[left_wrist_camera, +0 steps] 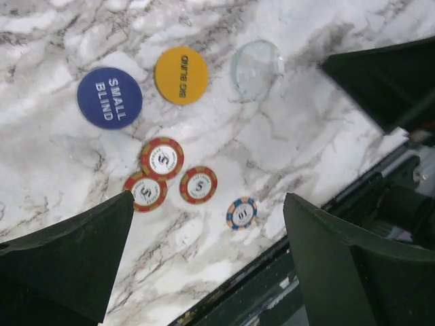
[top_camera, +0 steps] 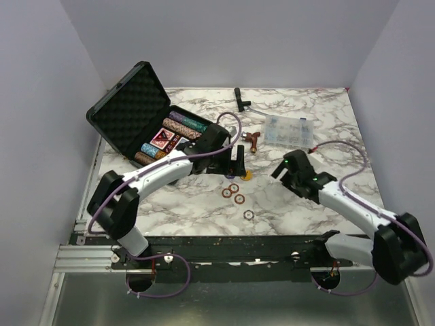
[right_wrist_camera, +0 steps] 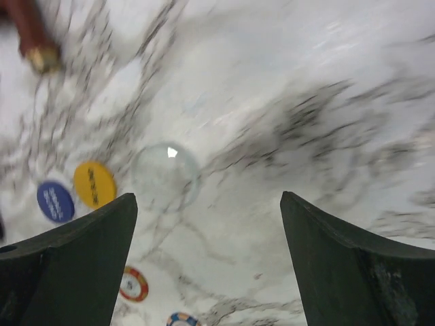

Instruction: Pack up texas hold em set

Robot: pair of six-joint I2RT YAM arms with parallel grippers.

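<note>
The black briefcase [top_camera: 129, 112] lies open at the far left, foam lid up, with rows of poker chips [top_camera: 178, 129] inside. Loose on the marble lie three red chips [left_wrist_camera: 162, 157], a blue-orange chip [left_wrist_camera: 242, 212], a blue "small blind" button [left_wrist_camera: 109, 97], a yellow "big blind" button [left_wrist_camera: 181, 75] and a clear disc [left_wrist_camera: 256, 60]. My left gripper [left_wrist_camera: 209, 204] is open and empty above them, beside the case [top_camera: 238, 163]. My right gripper [right_wrist_camera: 207, 200] is open and empty, hovering right of the clear disc [right_wrist_camera: 165, 176], at mid table [top_camera: 280, 171]. A red card deck can be made out in the case.
A clear compartment box [top_camera: 289, 129] sits at the far right. A black tool [top_camera: 241, 98] lies near the back edge and a brown piece [top_camera: 251, 139] lies between them. The table's black front rail [left_wrist_camera: 319, 272] runs well in front of the left gripper.
</note>
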